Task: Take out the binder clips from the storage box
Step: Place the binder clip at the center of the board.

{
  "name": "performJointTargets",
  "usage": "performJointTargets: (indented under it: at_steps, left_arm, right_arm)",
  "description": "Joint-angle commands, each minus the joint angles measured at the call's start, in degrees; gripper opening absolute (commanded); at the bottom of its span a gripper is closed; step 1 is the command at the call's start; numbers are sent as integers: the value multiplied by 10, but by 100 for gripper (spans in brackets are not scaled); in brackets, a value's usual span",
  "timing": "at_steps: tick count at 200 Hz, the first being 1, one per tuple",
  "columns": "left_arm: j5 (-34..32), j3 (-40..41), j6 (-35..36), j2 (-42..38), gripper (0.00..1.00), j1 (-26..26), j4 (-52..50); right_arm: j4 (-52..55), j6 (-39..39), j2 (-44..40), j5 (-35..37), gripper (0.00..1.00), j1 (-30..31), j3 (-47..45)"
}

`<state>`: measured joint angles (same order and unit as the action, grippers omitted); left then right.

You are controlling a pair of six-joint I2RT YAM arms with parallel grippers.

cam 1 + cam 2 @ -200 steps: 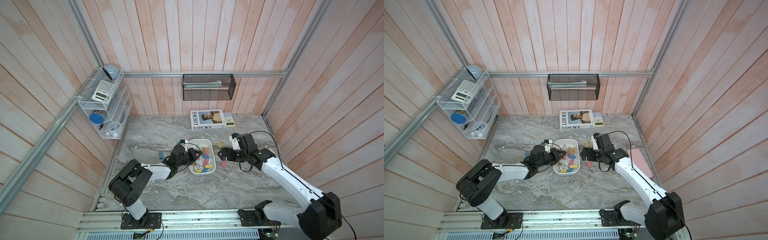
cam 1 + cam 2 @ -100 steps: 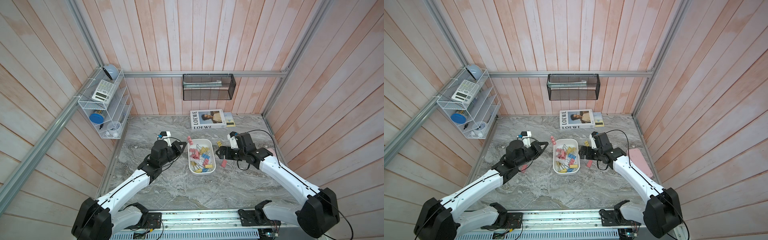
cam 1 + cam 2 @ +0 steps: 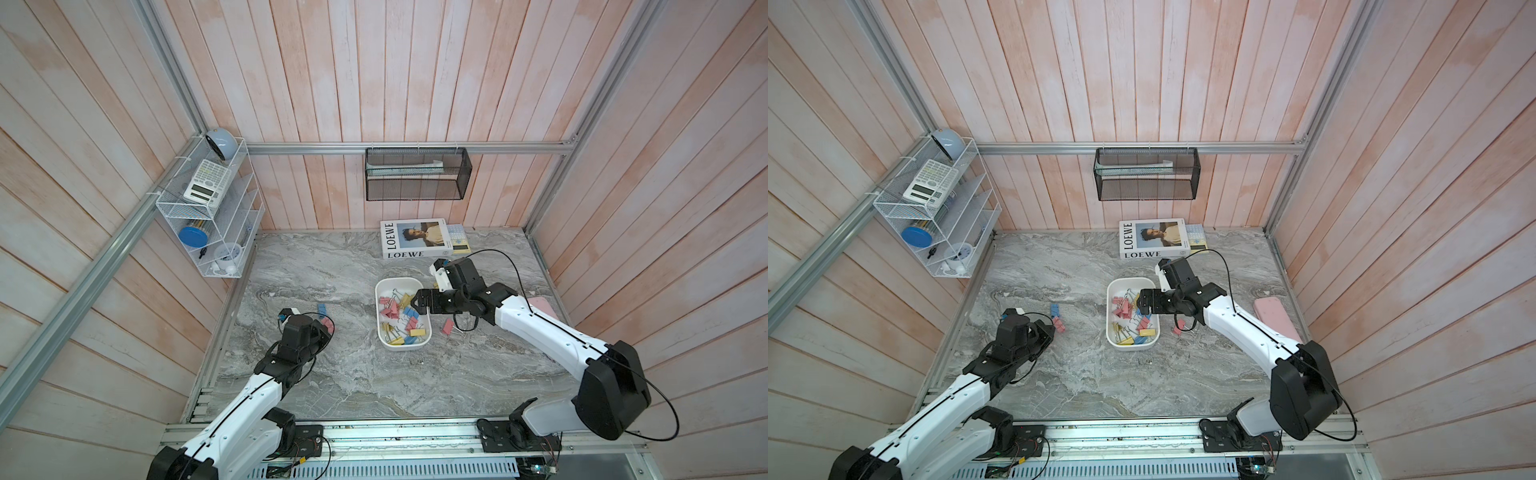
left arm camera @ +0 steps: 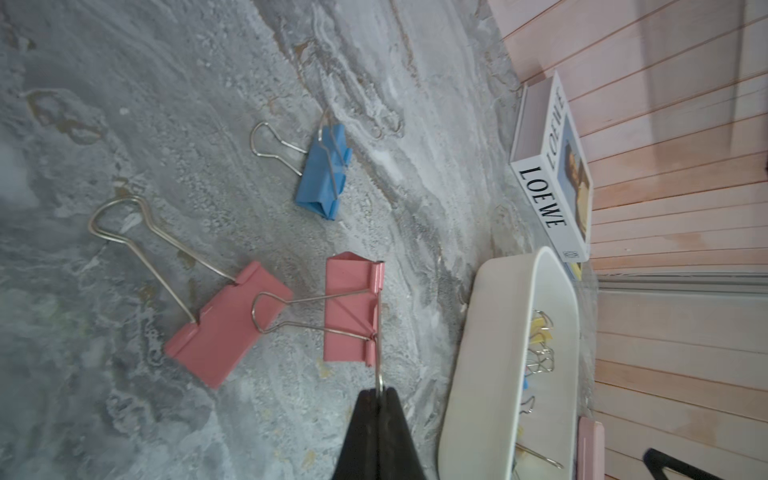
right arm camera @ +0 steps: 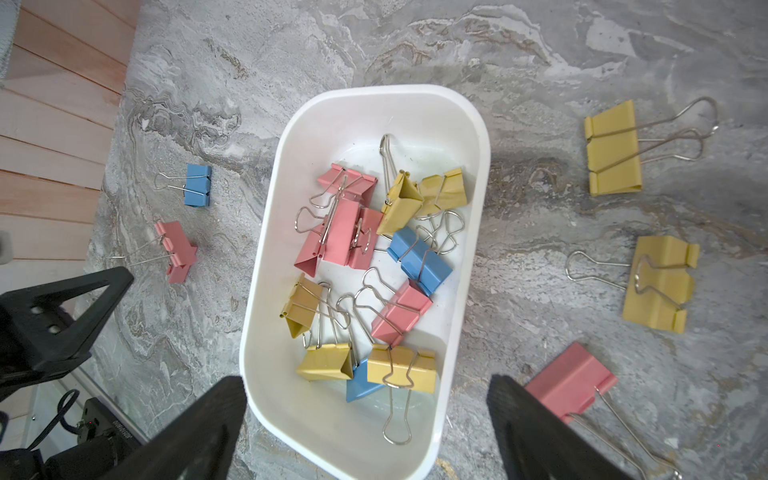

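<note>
A pink clip (image 4: 351, 307) has been carried left, out of the storage box (image 3: 395, 283), its wire handle pinched in the closed left gripper (image 4: 378, 395). The wide-open right gripper (image 5: 365, 382) is now poised over the many binder clips (image 5: 345, 232) left inside.
</note>
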<state>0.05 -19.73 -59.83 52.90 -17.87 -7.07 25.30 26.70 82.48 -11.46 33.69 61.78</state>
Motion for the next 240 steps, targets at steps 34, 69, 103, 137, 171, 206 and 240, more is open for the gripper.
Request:
performJointTargets:
  at_steps: [34,69,103,137,171,206,240]
  left_arm:
    - [55,21,-13,72,0,9,154]
    - [83,13,-19,98,0,9,183]
    - [46,-43,17,52,0,8,48]
    - [-2,-74,49,-16,0,9,-45]
    - [49,-86,57,10,0,9,12]
    - [83,-105,60,103,0,9,90]
    - [84,-114,60,190,0,8,167]
  right_arm:
    - [13,-3,2,12,98,13,12]
    - [11,0,2,14,98,17,9]
    - [10,2,1,15,98,20,6]
    - [9,1,-5,18,98,20,0]
    - [9,-2,-5,19,98,20,1]
    - [13,-2,-6,17,98,20,2]
    - [20,-4,-8,17,98,21,2]
